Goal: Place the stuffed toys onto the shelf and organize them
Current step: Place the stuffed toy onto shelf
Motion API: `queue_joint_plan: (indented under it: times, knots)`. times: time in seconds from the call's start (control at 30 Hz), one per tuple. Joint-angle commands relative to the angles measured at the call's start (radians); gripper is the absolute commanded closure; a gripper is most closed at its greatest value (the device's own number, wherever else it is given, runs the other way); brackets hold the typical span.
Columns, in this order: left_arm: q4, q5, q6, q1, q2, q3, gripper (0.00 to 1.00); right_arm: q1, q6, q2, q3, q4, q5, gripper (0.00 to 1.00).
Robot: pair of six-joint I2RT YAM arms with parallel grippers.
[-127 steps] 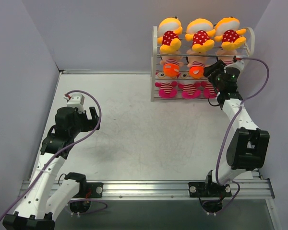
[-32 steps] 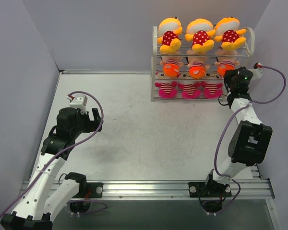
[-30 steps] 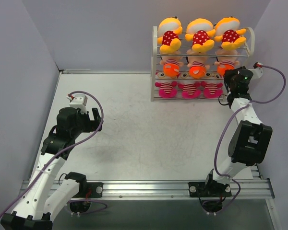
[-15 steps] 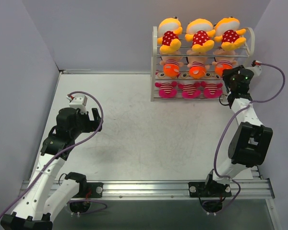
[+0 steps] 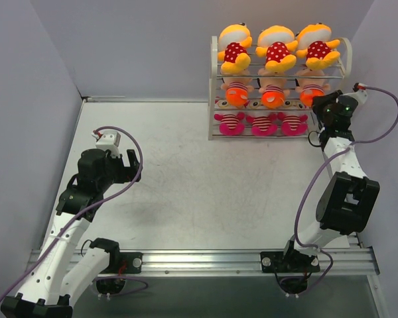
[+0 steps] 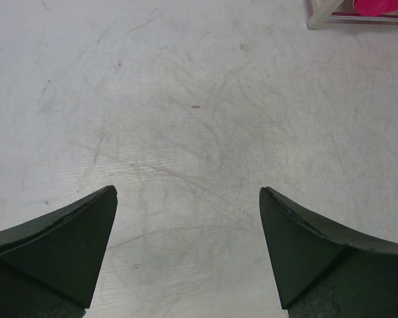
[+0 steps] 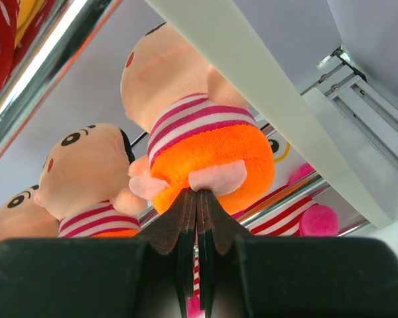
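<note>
The white wire shelf (image 5: 213,66) stands at the back right and holds the stuffed toys. Three yellow-orange ones with red dotted bodies (image 5: 276,48) sit on top, three peach-faced ones (image 5: 272,93) in the middle and three pink-striped ones (image 5: 262,123) at the bottom. My right gripper (image 5: 320,104) is at the right end of the middle tier. In the right wrist view it (image 7: 197,193) is shut, its tips pressed against the orange bottom of the rightmost peach toy (image 7: 205,152), with nothing between them. My left gripper (image 5: 129,165) hangs open over bare table, far from the shelf.
The shelf's white side frame (image 7: 265,86) crosses just above my right gripper. In the left wrist view a shelf foot (image 6: 318,16) shows at the top right, above scratched bare table (image 6: 186,119). Grey walls close in on three sides.
The right wrist has shifted a little to the right and back along the shelf's right end, and the gripper has closed. The left arm has not moved.
</note>
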Motion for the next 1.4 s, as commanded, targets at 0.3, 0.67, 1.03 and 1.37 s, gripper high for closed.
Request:
queue_joint_plan:
  times: [0.3,0.67,1.03,1.37]
  knots:
    - [0.018,0.005,0.015,-0.004,-0.008,0.003,0.03,-0.001,-0.024,-0.021,-0.03,0.025,-0.028,1.0]
    - [0.018,0.003,0.015,-0.005,-0.008,0.003,0.03,0.0,-0.026,-0.044,-0.034,0.019,-0.02,0.64]
    - [0.018,0.005,0.015,-0.005,-0.009,0.003,0.03,0.006,-0.055,-0.101,-0.036,-0.026,0.014,0.52]
    - [0.016,0.003,0.015,-0.005,-0.021,0.003,0.03,0.02,-0.087,-0.236,-0.039,-0.193,0.081,0.27]
